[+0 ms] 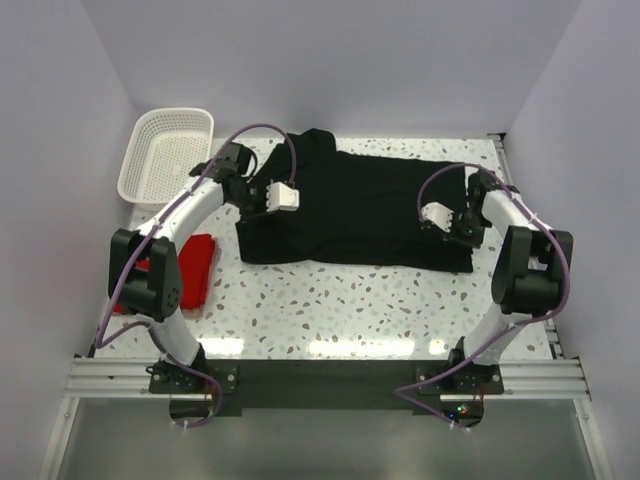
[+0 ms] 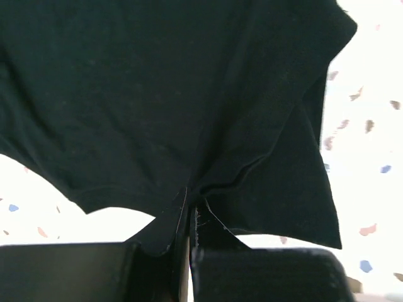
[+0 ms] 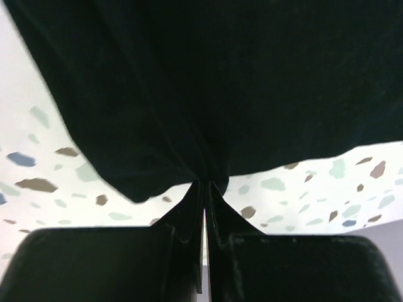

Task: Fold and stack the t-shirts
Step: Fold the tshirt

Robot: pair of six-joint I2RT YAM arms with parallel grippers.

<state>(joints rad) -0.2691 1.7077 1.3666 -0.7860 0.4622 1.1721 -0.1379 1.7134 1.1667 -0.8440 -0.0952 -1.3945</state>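
The black t-shirt [image 1: 360, 210] lies across the middle of the table [image 1: 330, 310], wide and mostly flat, with one bit of it poking up at the far edge, probably a sleeve. Both arms are on it! The left tool [image 2: 189, 211] is pressed together on a fold of black cloth at the shirt's left end, and the wrist view shows the fabric bunching into creases right where it is pinched. Over on the other side, the right tool [image 3: 204, 189] is closed just as tight on the right end, cloth gathered between the fingers and speckled table showing underneath.

So where does the job stand? It looks like the early-to-middle stretch. The black shirt is gripped at both ends, which reads as the set-up for a fold, but no tidy finished package shows yet, and how many folds are already in it cannot be told from here.

And the red t-shirt [image 1: 197, 265]? It sits well apart, at the left edge of the table beside the left arm, in a compact shape partly hidden by that arm. It may be folded, though that is not certain. The white basket [image 1: 133, 165] waits in the far left corner.

What is left: finishing the black fold, then one shirt onto the other. Nothing is stacked yet.
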